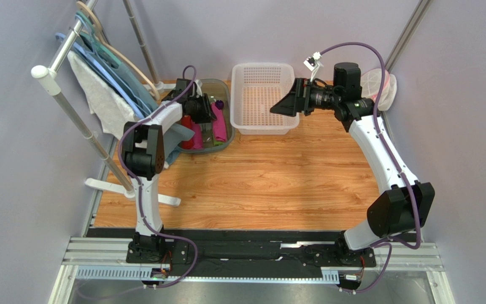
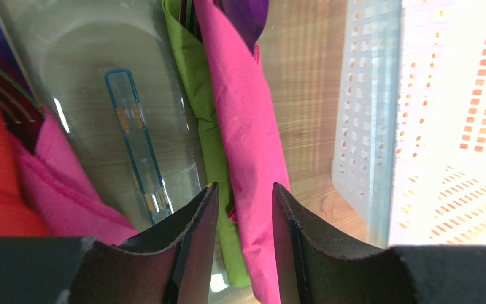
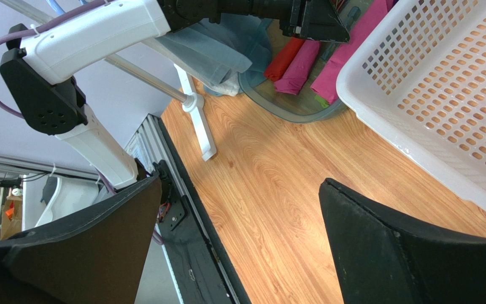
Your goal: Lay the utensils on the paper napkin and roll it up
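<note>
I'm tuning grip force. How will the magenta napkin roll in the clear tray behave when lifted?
Probably soft: the magenta roll looks like creased folded paper, so a firm pinch may squash it. A purple utensil pokes from its end, likely stiffening it lengthwise, though it might slide out if tilted.

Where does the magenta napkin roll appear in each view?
Top external: roll in the clear tub, upper left of centre.
Left wrist: roll at centre, running top to bottom.
Right wrist: roll at top edge, right of centre.
Shared landmark: white basket, just right of it everywhere.
</note>
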Robot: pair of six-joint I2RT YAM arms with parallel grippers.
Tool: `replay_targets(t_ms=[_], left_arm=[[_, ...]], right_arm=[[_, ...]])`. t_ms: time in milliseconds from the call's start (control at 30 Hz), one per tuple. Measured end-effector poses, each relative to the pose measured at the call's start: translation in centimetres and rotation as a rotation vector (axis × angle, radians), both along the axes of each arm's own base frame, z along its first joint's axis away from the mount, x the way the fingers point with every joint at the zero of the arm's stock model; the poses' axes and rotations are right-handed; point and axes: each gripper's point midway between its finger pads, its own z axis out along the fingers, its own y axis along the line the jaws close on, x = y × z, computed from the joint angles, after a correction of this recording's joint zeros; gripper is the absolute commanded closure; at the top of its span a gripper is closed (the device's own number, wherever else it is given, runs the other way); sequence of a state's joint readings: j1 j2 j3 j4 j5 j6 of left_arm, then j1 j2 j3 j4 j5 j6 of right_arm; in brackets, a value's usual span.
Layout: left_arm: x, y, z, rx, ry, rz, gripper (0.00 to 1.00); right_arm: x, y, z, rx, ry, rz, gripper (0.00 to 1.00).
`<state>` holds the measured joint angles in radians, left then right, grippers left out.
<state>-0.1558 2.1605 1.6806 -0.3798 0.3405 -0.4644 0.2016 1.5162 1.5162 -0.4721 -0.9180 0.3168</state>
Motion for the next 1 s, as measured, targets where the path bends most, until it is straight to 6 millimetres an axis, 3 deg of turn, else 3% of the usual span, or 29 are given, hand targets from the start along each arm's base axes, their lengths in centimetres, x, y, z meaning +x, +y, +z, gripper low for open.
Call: replay_targets(t_ms=[133, 333, 500, 667, 867, 933, 1000], left_arm=[[0.0, 0.2, 1.4, 0.015, -0.036, -0.002, 0.6], [-0.9, -0.8, 2.8, 0.035, -0.089, -0.067, 0.5], [-2.5, -3.8, 4.5, 0.053, -0.153, -0.186, 0.45], [-4.8, -6.9, 8.1, 0.066, -0.271, -0.297, 0.41], [-5.9, -8.1, 12.8, 0.167, -0.438, -0.358, 0.25], [-6.3, -8.4, 13.7, 0.226, -0.489, -0.389, 0.03], [-7.1, -8.9, 14.2, 0.292, -0.524, -0.444, 0.01]], right_arm=[[0.0, 0.0, 0.0, 0.001, -0.002, 0.001, 0.0], [-0.1, 0.1, 0.1, 0.005, -0.005, 0.008, 0.0], [-0.1, 0.1, 0.1, 0.005, -0.006, 0.009, 0.0], [-0.3, 0.0, 0.1, 0.004, -0.006, 0.008, 0.0], [-1.0, -0.2, 0.5, 0.0, -0.027, 0.004, 0.0], [-1.2, -0.4, 0.7, -0.007, -0.04, -0.003, 0.0], [-1.4, -0.7, 0.6, -0.018, -0.054, -0.018, 0.0]])
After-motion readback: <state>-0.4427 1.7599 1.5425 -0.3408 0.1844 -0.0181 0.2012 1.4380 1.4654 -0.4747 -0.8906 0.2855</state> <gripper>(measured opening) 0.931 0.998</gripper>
